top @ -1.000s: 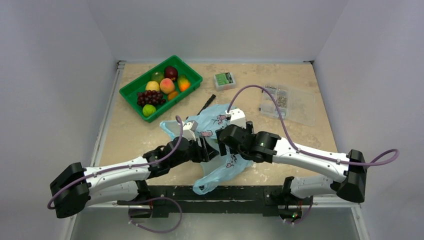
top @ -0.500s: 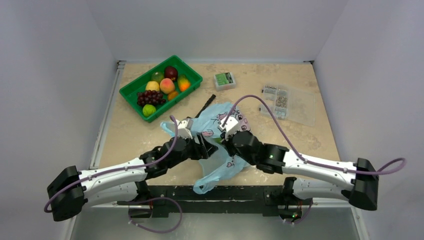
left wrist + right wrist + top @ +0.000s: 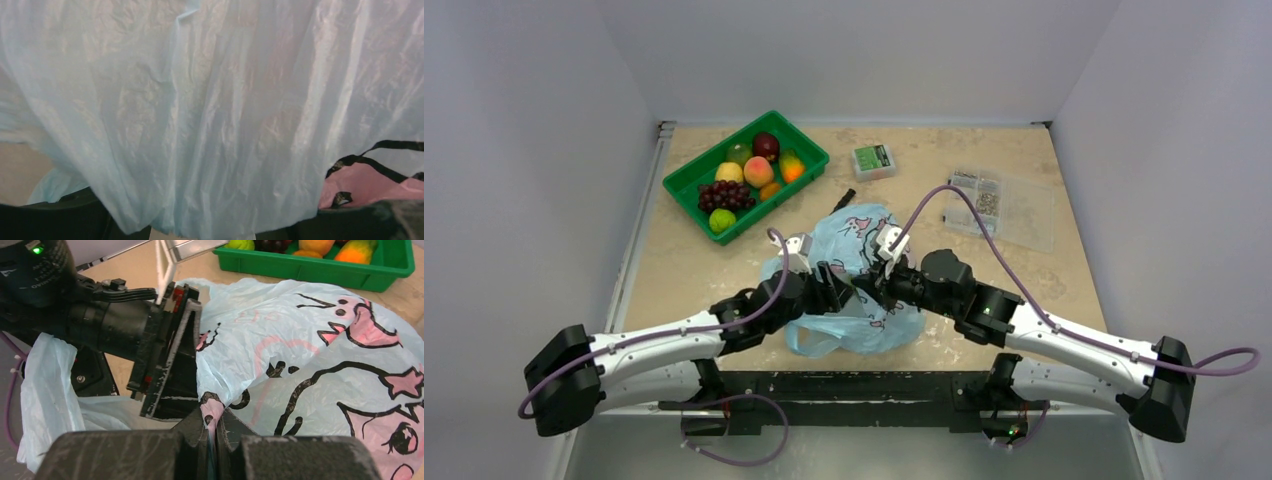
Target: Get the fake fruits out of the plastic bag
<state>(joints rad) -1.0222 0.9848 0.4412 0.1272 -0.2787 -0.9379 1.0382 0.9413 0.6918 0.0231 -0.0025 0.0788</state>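
Observation:
The plastic bag (image 3: 856, 262), light blue with pink-and-black cartoon prints, lies bunched at the table's near middle. My right gripper (image 3: 213, 426) is shut on a pinched fold of the plastic bag (image 3: 300, 355). My left gripper (image 3: 831, 287) faces it from the left, jaws apart. Bag film (image 3: 210, 115) hangs across the whole left wrist view, with only dark fingers (image 3: 55, 217) at the bottom corners. The fake fruits (image 3: 742, 180) I can see sit in a green tray (image 3: 809, 150) at the back left: grapes, peach, lemon and green ones. No fruit shows through the bag.
A small green box (image 3: 874, 160) and a clear compartment box (image 3: 1001, 205) stand at the back right. A black handle (image 3: 845, 196) pokes out from under the bag's far edge. Grey walls close in the table on both sides.
The right gripper closed on a fold of the bag and rose a little. The bag, earlier trailing over the near edge, is now gathered up between the two grippers.

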